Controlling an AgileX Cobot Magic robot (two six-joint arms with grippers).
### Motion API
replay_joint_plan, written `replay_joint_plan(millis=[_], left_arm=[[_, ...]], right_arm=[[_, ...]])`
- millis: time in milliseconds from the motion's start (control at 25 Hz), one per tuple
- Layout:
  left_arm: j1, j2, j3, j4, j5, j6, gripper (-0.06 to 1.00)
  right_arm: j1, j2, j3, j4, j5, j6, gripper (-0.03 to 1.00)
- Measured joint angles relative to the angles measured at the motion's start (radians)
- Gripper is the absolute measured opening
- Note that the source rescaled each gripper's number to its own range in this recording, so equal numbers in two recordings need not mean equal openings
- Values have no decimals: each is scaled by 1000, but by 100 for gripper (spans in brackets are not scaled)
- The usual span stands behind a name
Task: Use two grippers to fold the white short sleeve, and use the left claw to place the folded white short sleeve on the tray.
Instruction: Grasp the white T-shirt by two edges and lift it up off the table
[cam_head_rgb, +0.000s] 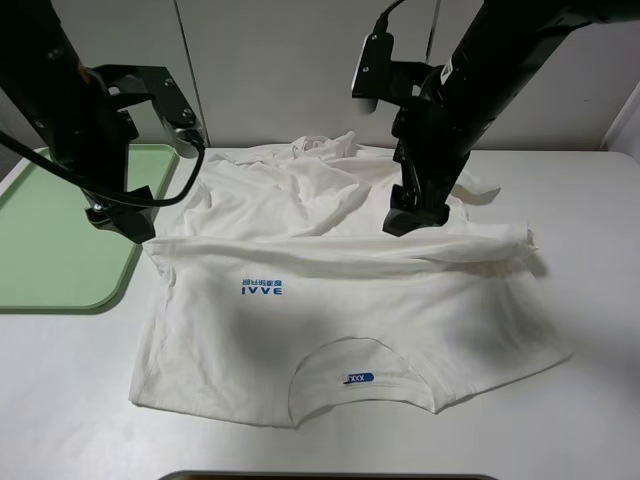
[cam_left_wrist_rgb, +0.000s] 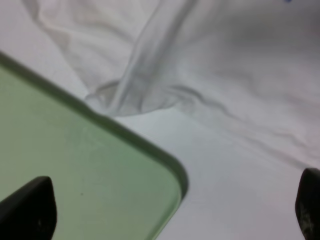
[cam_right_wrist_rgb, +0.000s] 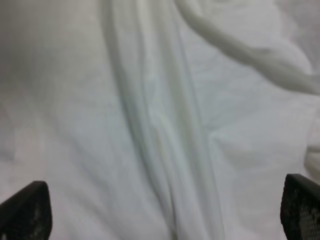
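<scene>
Exterior high view: the white shirt (cam_head_rgb: 340, 300) lies half-folded in the middle of the worktop (cam_head_rgb: 590, 420), collar end nearest the camera. Over its far fold the right jaws hover spread, pinching nothing. The left jaws, spread too, hang over a corner of the green tray (cam_head_rgb: 40, 260), just beside the shirt's sleeve edge.

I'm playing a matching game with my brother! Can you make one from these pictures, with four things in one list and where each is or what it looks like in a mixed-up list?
Things:
1. white short sleeve
2. tray
3. left gripper
4. right gripper

Descriptions:
A. green, at the left side of the table
B. fingers open, over the short sleeve's rumpled part
C. half-folded, with blue letters on it
D. fingers open, above the tray's edge

Pairs: 1-C, 2-A, 3-D, 4-B
</scene>
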Motion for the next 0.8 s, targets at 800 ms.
replay_joint_plan(millis=[800], left_arm=[[101,59,0,-120,29,500,94]], right_arm=[[-141,0,89,-76,-55,-207,100]])
